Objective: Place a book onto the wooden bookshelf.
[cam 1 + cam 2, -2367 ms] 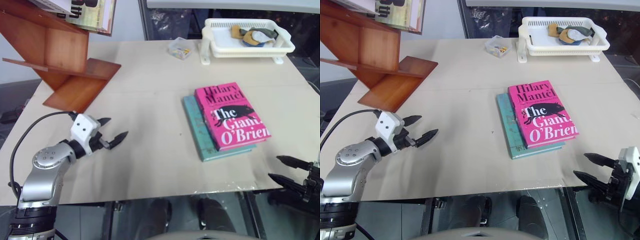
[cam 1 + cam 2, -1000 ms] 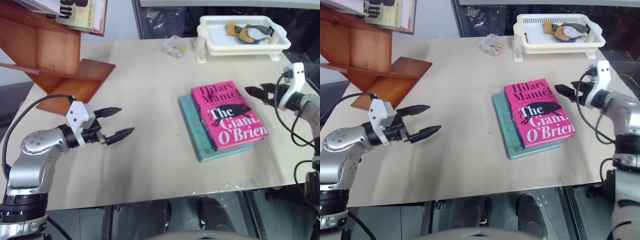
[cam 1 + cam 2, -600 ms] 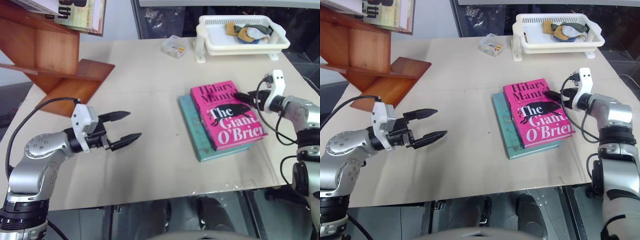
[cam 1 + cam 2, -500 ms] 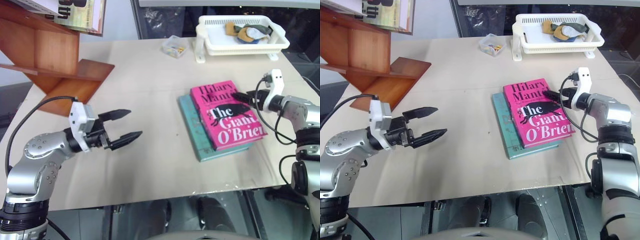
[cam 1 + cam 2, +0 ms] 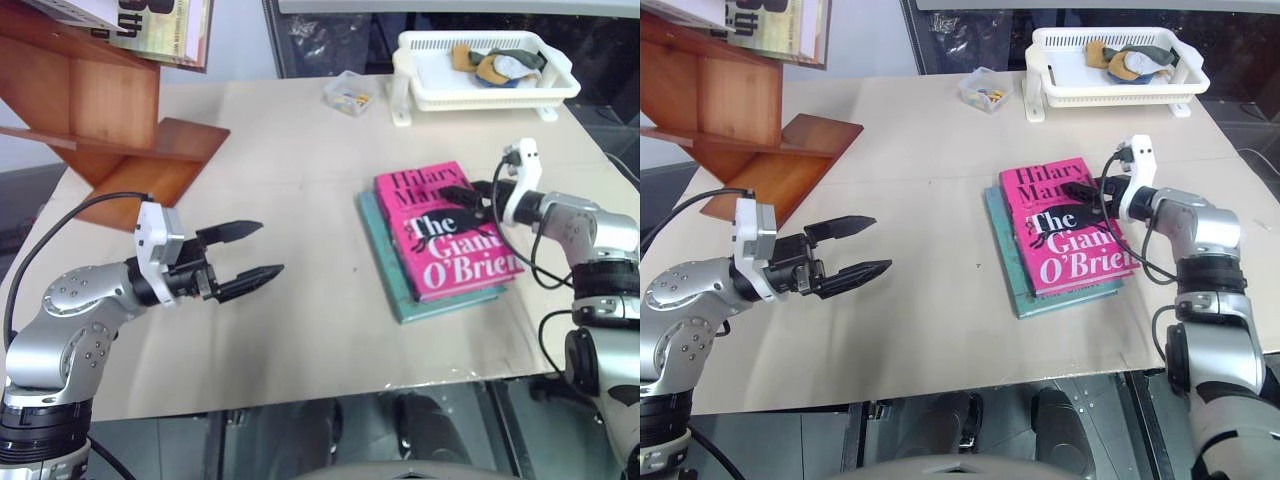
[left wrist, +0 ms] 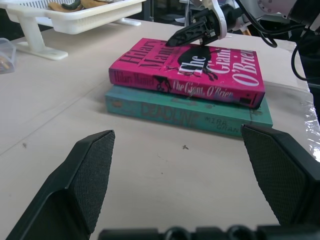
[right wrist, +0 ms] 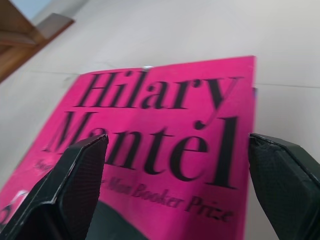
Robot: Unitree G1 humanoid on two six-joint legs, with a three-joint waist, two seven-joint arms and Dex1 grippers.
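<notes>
— Nearest thing?
— The left gripper (image 5: 250,254), jaws wide, empty, above the table (image 5: 300,330).
— And the book (image 5: 445,232)?
— On a teal book (image 5: 385,262); the right gripper (image 5: 462,200) spread open over its cover. The bookshelf (image 5: 110,120) stands far left.

a robot test lab or workroom set up like a study: a plain worktop (image 5: 300,180) covered in beige sheeting, a slanted wooden bookshelf (image 5: 110,120), stacked paperbacks, a white plastic basket tray (image 5: 480,85) of oddments, cabled robot arms.
</notes>
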